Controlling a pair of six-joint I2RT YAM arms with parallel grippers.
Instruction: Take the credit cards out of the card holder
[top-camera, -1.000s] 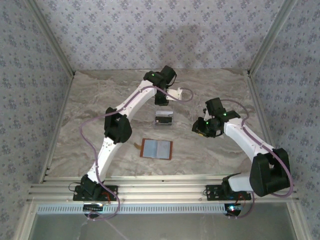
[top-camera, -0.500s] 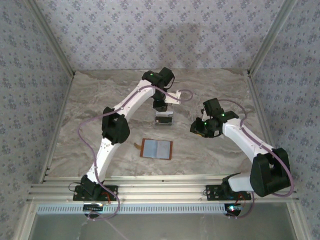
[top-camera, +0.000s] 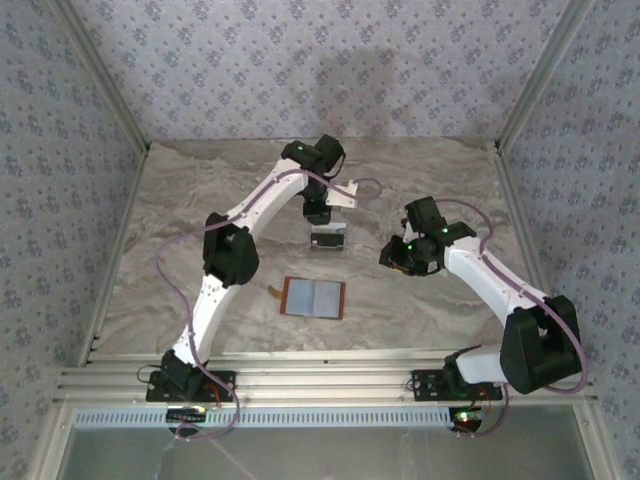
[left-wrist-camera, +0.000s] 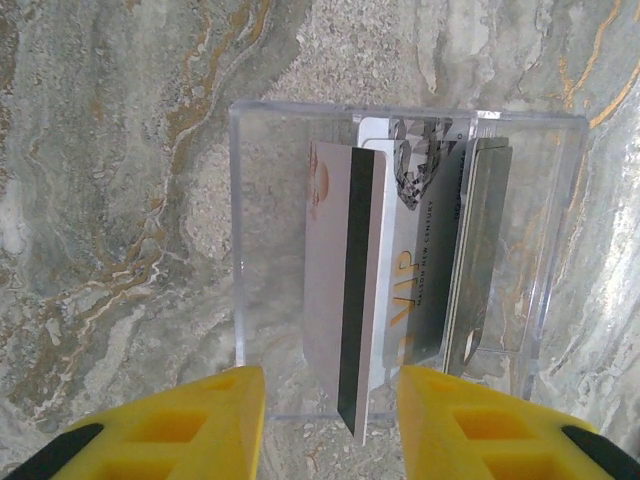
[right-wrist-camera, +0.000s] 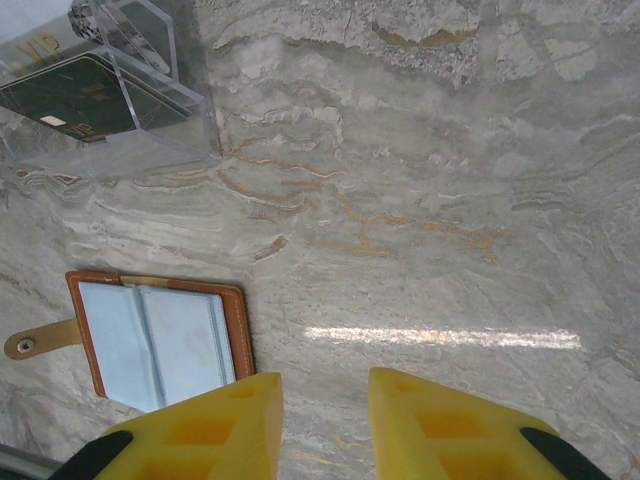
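So, the left hand (left-wrist-camera: 332, 388) is still moving over a clear plastic box (left-wrist-camera: 268, 230), fingers spread and nothing gripped. The near end of a whitish-pink card (left-wrist-camera: 325, 290) with a black stripe is framed between the yellow fingertips (left-wrist-camera: 235, 400). A gap is left on both sides, so it's not being touched. The credit cards (left-wrist-camera: 400, 330) are all stacked overlapping inside that box: a silvery VIP card (left-wrist-camera: 412, 300) beside the pink one, then a dark card (left-wrist-camera: 482, 250). The right hand (right-wrist-camera: 325, 385) is held apart too, with nothing in it, over bare table (right-wrist-camera: 450, 200). The card holder (right-wrist-camera: 165, 340) is laid open flat near the box, blue-grey lining up, with its strap tab (right-wrist-camera: 30, 345) stuck out sideways. Plenty of open marble is left around both.
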